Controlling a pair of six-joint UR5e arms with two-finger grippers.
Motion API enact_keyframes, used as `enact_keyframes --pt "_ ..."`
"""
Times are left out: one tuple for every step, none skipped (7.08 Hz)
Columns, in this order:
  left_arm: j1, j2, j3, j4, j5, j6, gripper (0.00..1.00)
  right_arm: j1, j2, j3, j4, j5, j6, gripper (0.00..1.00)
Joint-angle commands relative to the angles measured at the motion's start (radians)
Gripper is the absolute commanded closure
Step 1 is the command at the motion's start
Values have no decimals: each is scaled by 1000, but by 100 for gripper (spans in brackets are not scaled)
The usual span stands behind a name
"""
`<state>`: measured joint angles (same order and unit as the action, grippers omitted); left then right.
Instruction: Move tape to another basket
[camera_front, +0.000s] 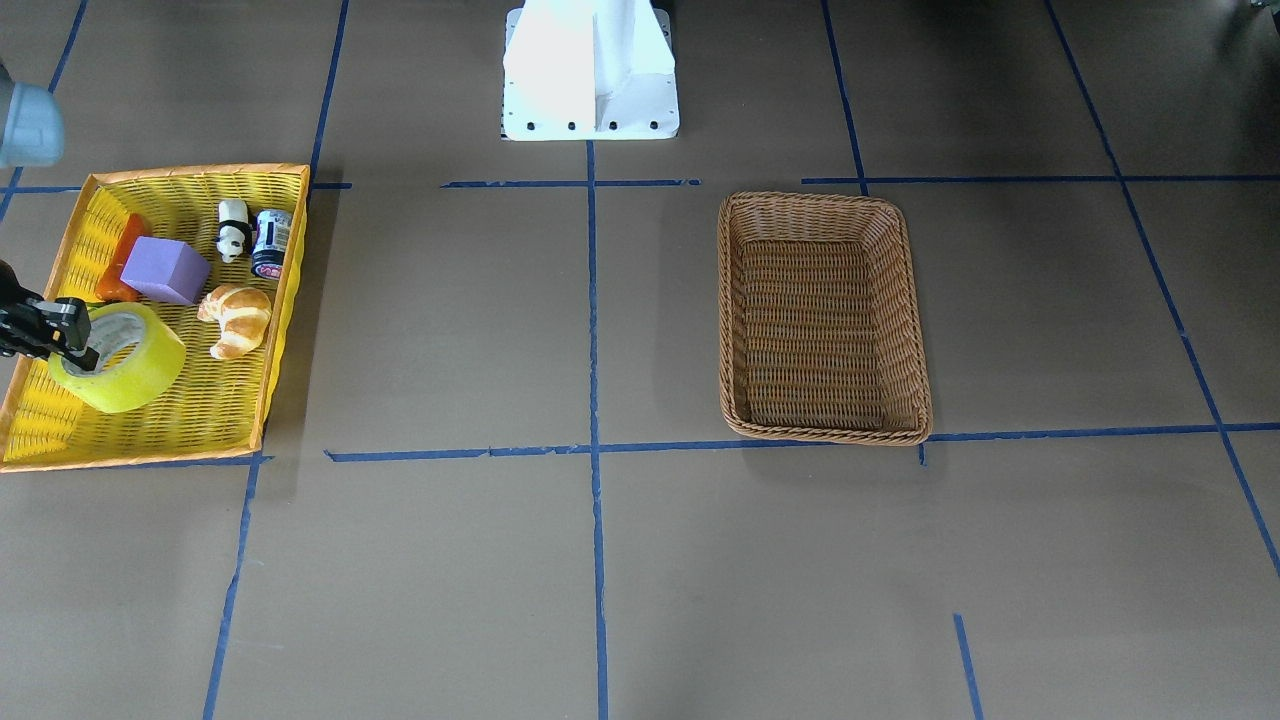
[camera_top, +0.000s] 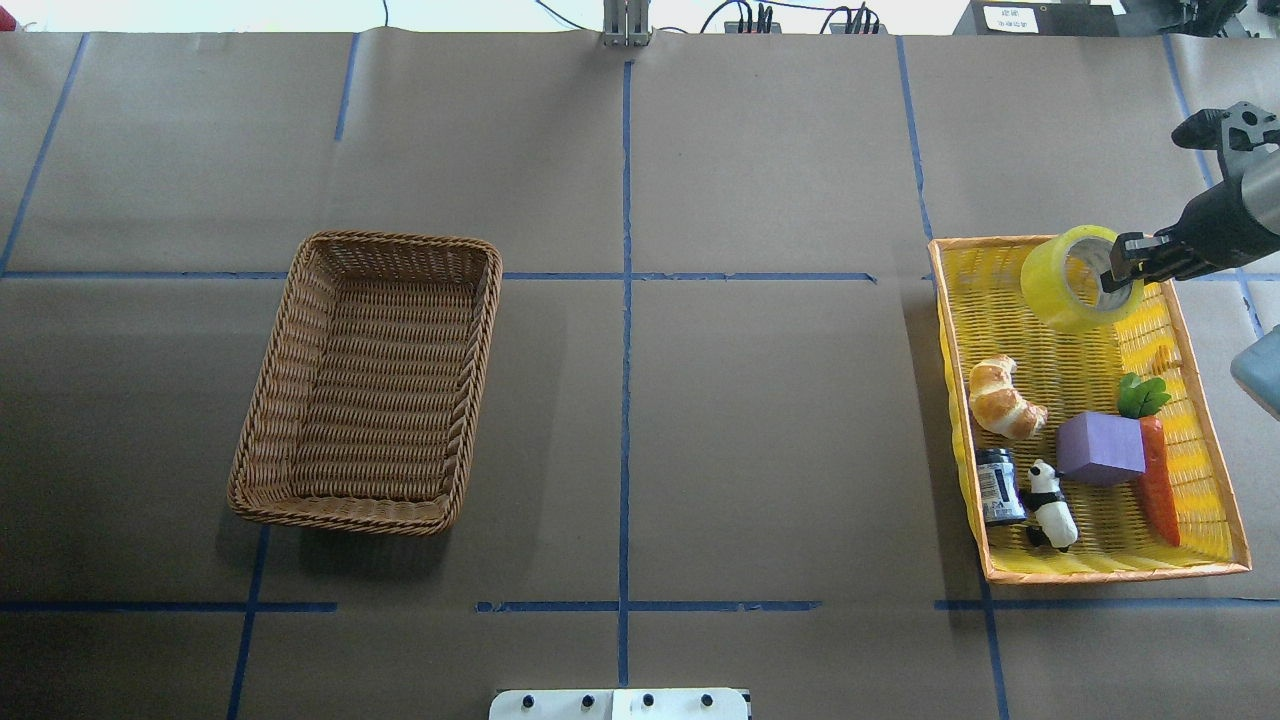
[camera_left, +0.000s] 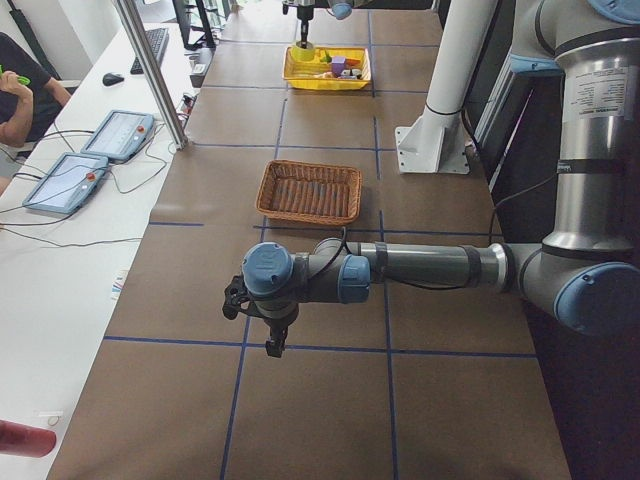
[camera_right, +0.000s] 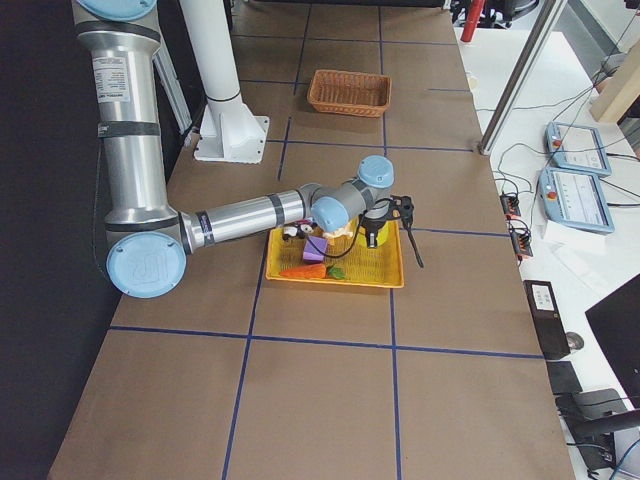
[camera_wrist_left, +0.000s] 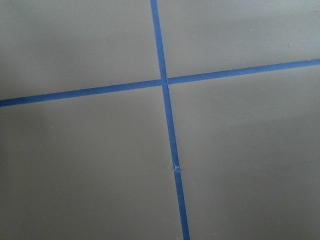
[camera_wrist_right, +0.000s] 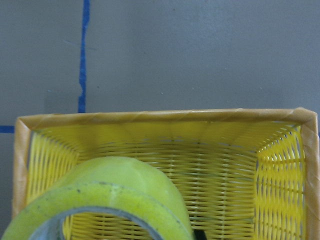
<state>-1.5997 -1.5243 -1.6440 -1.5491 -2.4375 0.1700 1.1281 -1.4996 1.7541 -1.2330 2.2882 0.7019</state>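
The tape (camera_top: 1062, 291) is a yellow-green roll, tilted and held up over the far end of the yellow tray (camera_top: 1110, 572). My right gripper (camera_top: 1122, 272) is shut on its wall, with one finger inside the core. The same shows in the front view, with the gripper (camera_front: 75, 345) on the tape (camera_front: 135, 375). The right wrist view shows the tape (camera_wrist_right: 115, 195) from close up, over the tray's end. The brown wicker basket (camera_top: 395, 240) sits empty on the table's left half. My left gripper (camera_left: 272, 345) hangs over bare table; I cannot tell whether it is open or shut.
In the yellow tray lie a croissant (camera_top: 1003, 398), a purple block (camera_top: 1100, 448), a carrot (camera_top: 1158, 480), a panda figure (camera_top: 1050, 505) and a small can (camera_top: 998, 485). The white robot base (camera_front: 590, 70) stands at the table's near edge. Blue tape lines cross the brown table.
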Motion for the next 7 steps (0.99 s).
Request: enact_keyframes --pt "4 -2 -75 3 0 -1 0 10 33 62 1 36 168 100" --pt "41 -4 -115 1 -58 -41 0 -25 86 82 3 49 311 100" --pt "91 -5 -166 -9 -102 -178 0 -77 158 85 1 51 414 100" --pt "151 -5 -206 -66 -106 -304 0 -111 203 87 3 51 515 100" --pt "211 -4 -221 -176 -109 -504 0 -129 232 137 3 54 624 100" --pt "258 -2 -220 -338 -142 -705 0 -163 234 207 3 54 746 100" --pt "350 -2 -215 -505 -140 -921 0 -197 239 249 4 53 799 100"
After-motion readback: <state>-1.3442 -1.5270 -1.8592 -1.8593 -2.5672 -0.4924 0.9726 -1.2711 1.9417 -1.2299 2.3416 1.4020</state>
